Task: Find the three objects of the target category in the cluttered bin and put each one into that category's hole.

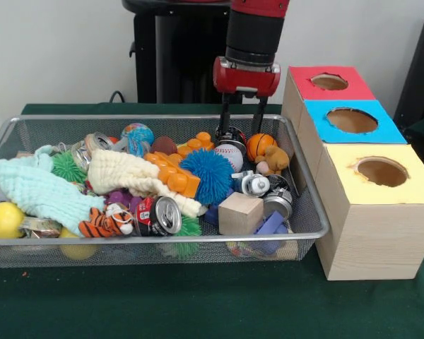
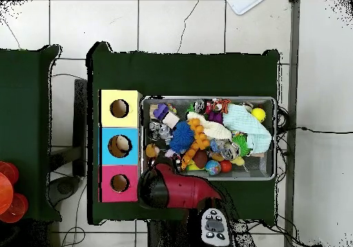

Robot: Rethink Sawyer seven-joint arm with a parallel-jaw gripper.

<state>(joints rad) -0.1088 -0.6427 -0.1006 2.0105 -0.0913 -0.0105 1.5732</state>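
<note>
Gripper (image 1: 241, 131) open, fingers spread, lowered into wire bin (image 1: 307, 212) above baseball (image 1: 230, 154), beside small basketball (image 1: 260, 145).

The front camera sits close, well above table height, looking down at a slant at the wire bin (image 1: 28, 134) that fills the left and centre of the frame, with the 3 boxes (image 1: 371, 176) at the right and the arm (image 1: 254, 35) dropping in from the top. The overhead camera hangs high, looking straight down: the green table (image 2: 186, 68) sits mid-frame amid floor tiles (image 2: 89, 23). Both views share bin, boxes and arm, turned half round.
</note>
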